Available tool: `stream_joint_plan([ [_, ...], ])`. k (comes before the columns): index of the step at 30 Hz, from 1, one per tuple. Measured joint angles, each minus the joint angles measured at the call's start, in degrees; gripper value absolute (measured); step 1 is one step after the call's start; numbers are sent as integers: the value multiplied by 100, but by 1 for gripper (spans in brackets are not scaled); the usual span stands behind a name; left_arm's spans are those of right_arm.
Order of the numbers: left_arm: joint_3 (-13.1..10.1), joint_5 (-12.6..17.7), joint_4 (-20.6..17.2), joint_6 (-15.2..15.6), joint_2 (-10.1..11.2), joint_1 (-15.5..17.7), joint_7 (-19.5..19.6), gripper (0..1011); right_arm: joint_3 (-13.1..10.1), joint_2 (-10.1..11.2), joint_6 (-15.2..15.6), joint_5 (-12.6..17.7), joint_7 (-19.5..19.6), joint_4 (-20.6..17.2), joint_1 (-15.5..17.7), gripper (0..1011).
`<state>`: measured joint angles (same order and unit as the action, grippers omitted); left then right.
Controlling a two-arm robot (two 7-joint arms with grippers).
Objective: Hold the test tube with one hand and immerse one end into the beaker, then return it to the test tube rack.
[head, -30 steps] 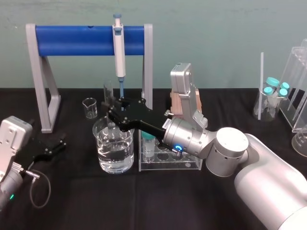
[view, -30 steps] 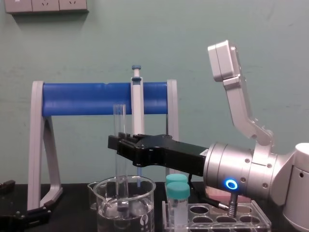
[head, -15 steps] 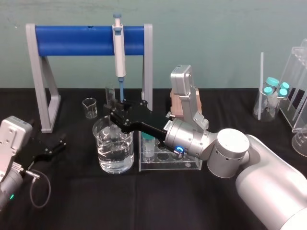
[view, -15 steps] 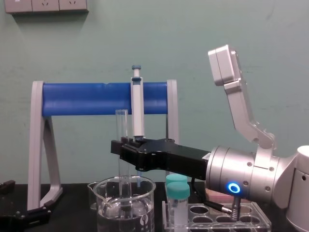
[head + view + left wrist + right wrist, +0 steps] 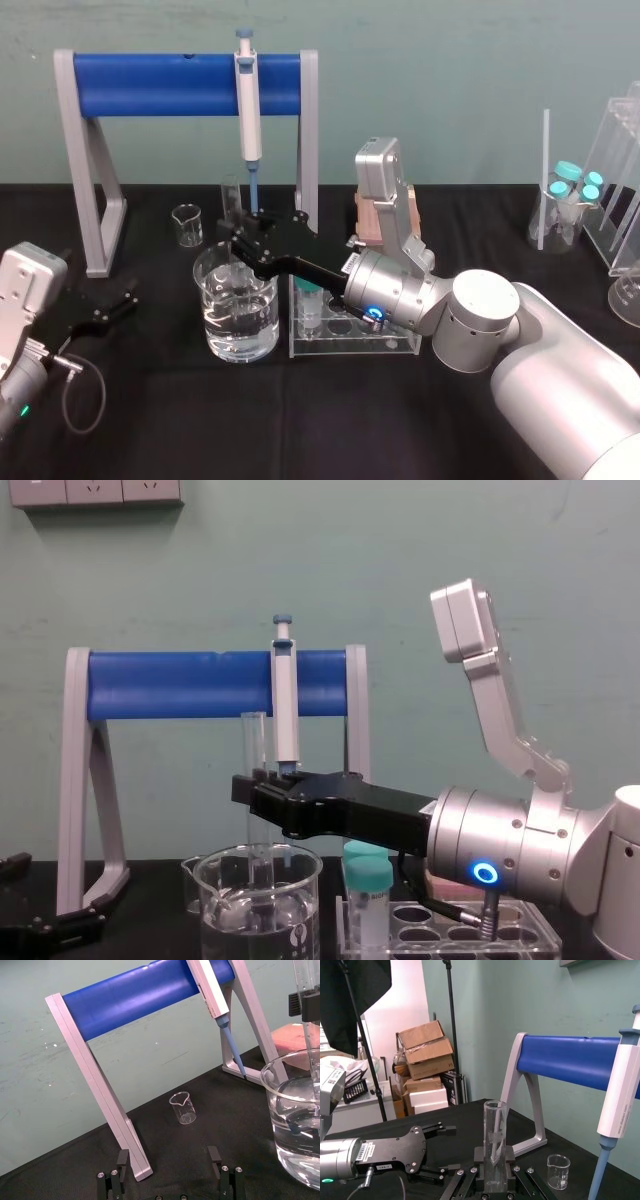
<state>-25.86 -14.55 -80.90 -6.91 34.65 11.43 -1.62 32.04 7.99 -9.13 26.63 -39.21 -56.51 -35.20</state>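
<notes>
- Test tube (image 5: 255, 742), long, slim, clear glass, stands upright, pinched near mid-length by my right gripper (image 5: 252, 788), black and two-fingered. Its round end is down inside the wide clear glass beaker (image 5: 214, 318) of water.
- Low clear plastic rack (image 5: 402, 346) sits just beside the beaker, toward my right; I judge lift straight, then shift.
- Smooth glass, likely slippery.
- Left gripper (image 5: 104, 310) rests at my left, fingers spread.

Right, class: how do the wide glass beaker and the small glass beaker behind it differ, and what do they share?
The wide clear glass beaker is bigger than the small clear glass beaker. The wide one holds clear liquid; the small one looks empty. The right gripper holds a long glass test tube in the wide one; nothing touches the small one. Both are upright clear glass.
</notes>
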Motion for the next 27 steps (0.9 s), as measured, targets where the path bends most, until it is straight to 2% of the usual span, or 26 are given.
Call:
stream_joint_plan([
  [27,0,0,0,0,0,0,0,1000,-6,7,28,6,-21,-40,23,226],
])
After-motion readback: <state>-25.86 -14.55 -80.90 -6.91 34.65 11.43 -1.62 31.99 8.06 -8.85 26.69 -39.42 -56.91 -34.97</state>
